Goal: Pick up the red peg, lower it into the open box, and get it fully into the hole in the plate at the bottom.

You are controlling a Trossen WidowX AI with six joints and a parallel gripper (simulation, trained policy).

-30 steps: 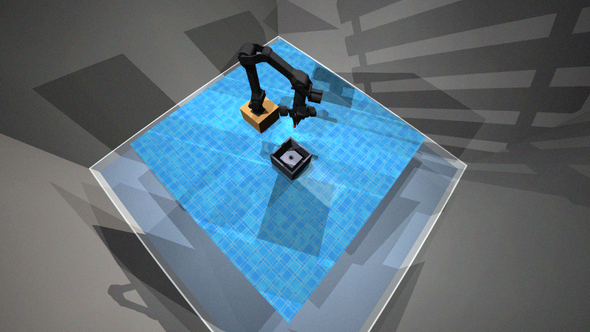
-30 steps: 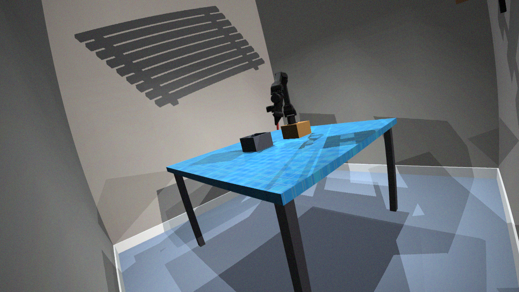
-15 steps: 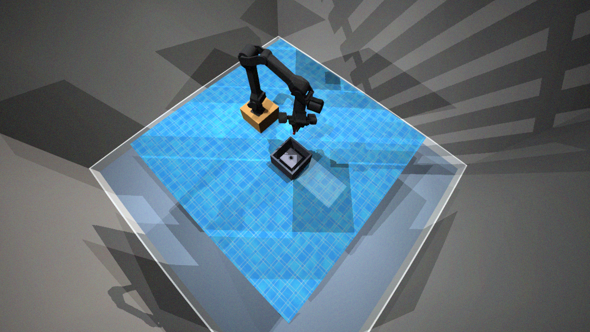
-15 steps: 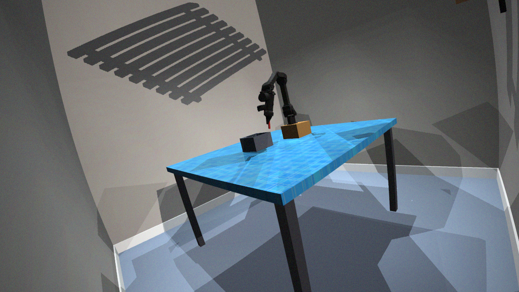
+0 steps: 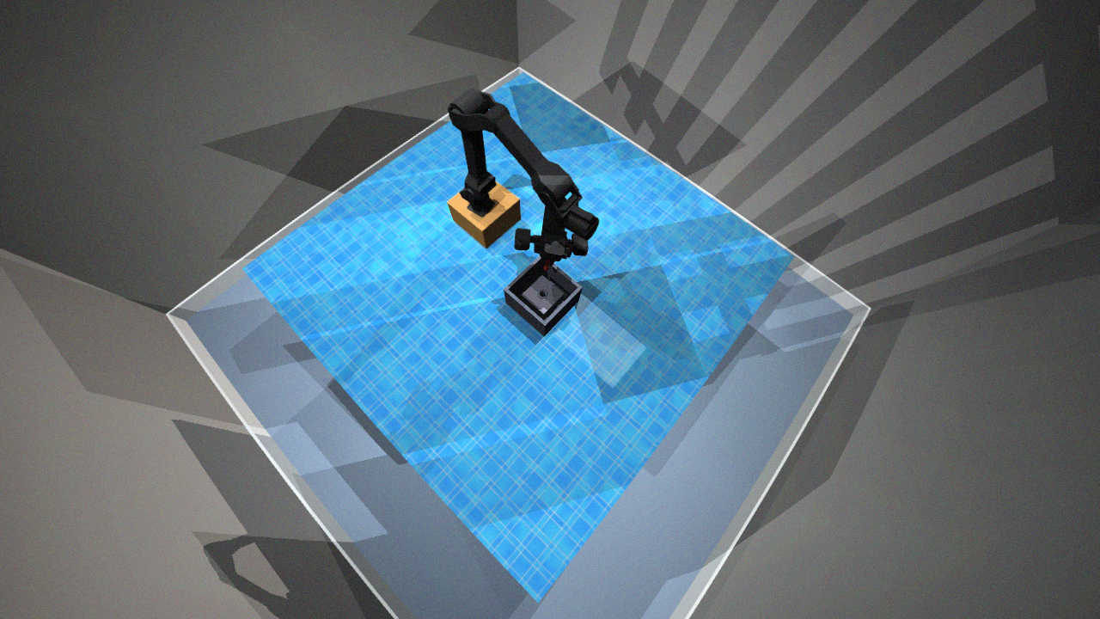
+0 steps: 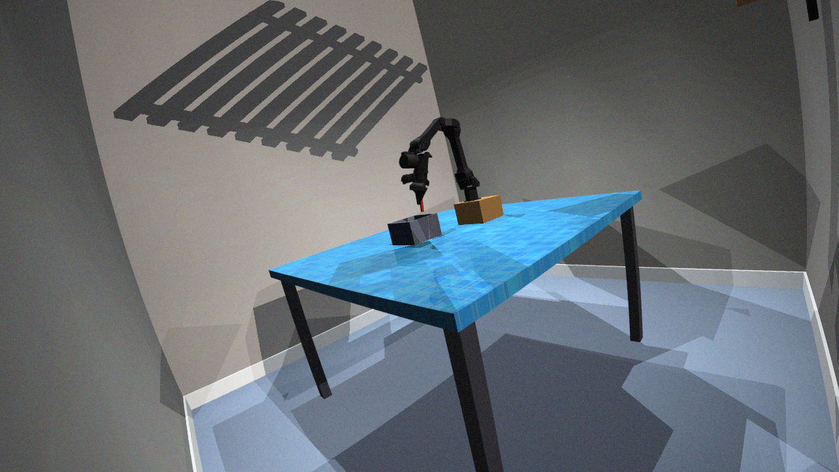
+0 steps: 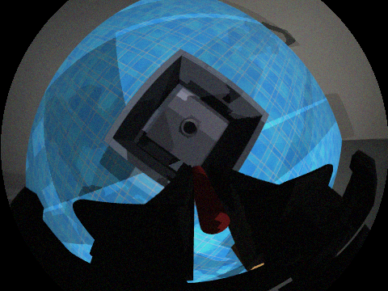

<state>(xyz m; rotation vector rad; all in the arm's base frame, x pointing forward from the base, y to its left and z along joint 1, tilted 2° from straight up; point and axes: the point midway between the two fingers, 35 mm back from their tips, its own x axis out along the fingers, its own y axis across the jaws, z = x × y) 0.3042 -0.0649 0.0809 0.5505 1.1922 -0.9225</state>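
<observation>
The red peg [image 5: 546, 267] [image 6: 421, 206] [image 7: 210, 208] is held roughly upright in my gripper [image 5: 547, 263] [image 6: 419, 200] [image 7: 200, 170], which is shut on it. The open dark grey box [image 5: 522, 313] [image 6: 426, 229] [image 7: 149, 107] stands on the table. The peg's lower end is a little above the rim, near the box corner closest to the arm's base, and not over the hole. The plate [image 5: 530, 297] [image 7: 207, 139] at the bottom of the box shows the round hole [image 5: 542, 293] [image 7: 189, 127] in its middle, empty. The fingers hide part of the box's near corner in the wrist view.
The blue checked table [image 5: 461, 384] [image 6: 363, 278] carries the box and the orange base block [image 5: 484, 228] [image 6: 480, 210] under the arm. The block stands behind the box, on the arm's side. Patches of shadow lie over the table and the walls.
</observation>
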